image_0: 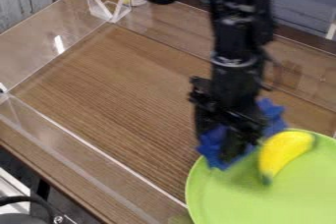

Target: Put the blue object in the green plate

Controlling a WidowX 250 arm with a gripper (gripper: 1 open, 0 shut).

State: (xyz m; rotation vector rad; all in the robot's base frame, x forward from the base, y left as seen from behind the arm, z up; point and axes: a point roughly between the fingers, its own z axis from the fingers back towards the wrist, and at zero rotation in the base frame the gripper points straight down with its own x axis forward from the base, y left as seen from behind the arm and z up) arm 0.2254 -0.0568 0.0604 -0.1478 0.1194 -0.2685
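The wooden table (118, 81) carries the scene, with clear acrylic walls (39, 31) along its left and far edges. At its near right corner lies the green plate (250, 194), lime-coloured, round and shallow, running out of view at the right and bottom. The black robot arm (239, 31) comes down almost vertically over the plate's left rim. A yellow banana (285, 152) rests on the upper part of the plate, just beside the arm on its right. The blue object (226, 145), deep blue and blocky, sits in the gripper (231, 135): the fingers are clamped tight on it, blue showing both below the fingers and behind them to the upper right. Its lower end overlaps the plate's left rim; whether it touches the plate or hangs just clear cannot be told from this view. Judgement on handling: the piece looks rigid, light and hard-surfaced, probably plastic, not fragile, and its flat angular faces should offer the pads a firm seat. A grasp across the narrow middle section appears soundest; a hold near either end would likely let it swing. The nearness of the banana is the chief hazard on setting down.
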